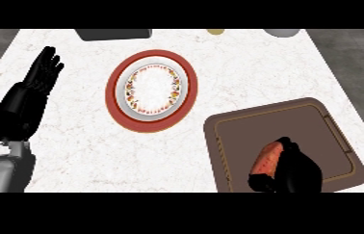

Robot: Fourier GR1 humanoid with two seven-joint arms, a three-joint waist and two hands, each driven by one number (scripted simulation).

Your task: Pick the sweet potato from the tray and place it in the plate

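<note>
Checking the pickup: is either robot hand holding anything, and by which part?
The right robot hand curls round the sweet potato along its right side, over the tray. The left robot hand is open and holds nothing.

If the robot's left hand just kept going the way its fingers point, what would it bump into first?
Probably nothing. The left hand rests open at the counter's left side, fingers pointing up the picture toward the far edge. That line looks free: the plate sits well to its right, and the dark object at the far edge is off to the right too.
</note>
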